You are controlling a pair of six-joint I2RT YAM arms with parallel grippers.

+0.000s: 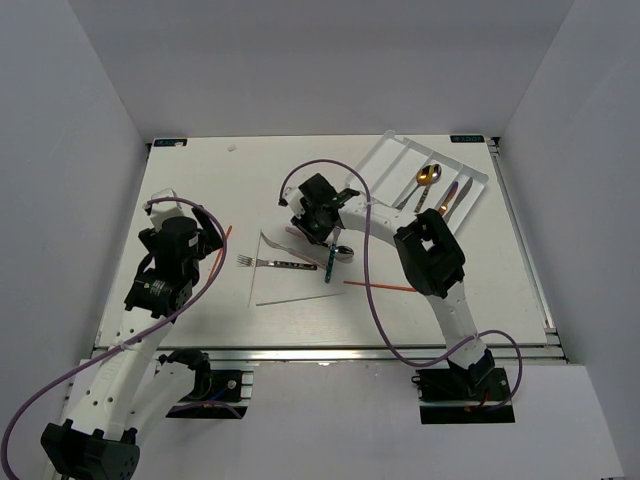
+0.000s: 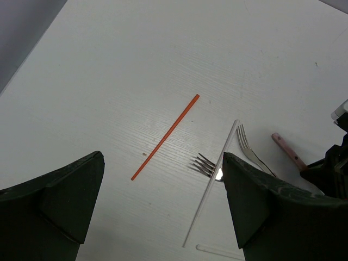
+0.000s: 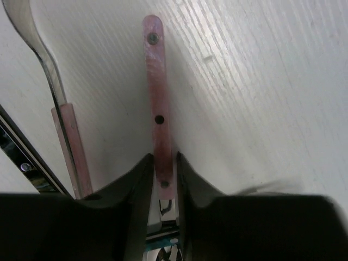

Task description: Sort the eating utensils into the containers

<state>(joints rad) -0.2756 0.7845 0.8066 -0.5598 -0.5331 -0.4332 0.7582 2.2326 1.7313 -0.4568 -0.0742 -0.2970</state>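
Note:
My right gripper [image 3: 163, 160] is down on the table, shut on the rivet-studded handle of a pink-handled utensil [image 3: 155, 81]. A second pink-handled utensil [image 3: 66, 142] lies just to its left. In the top view this gripper [image 1: 308, 228] sits over the cluster at the table's centre. My left gripper [image 2: 162, 157] hangs wide open and holds nothing, above a red chopstick [image 2: 166, 136], a pale chopstick [image 2: 215, 185] and a silver fork [image 2: 205, 165]. The white tray [image 1: 400, 160] at the back right holds a gold spoon [image 1: 428, 175] and a knife [image 1: 455, 198].
A green-handled utensil, a spoon [image 1: 332, 258], another red chopstick [image 1: 380, 285] and a second pale chopstick [image 1: 285, 298] lie near the centre. A second fork [image 2: 246, 144] lies beside the pale chopstick. White walls close in the table on three sides.

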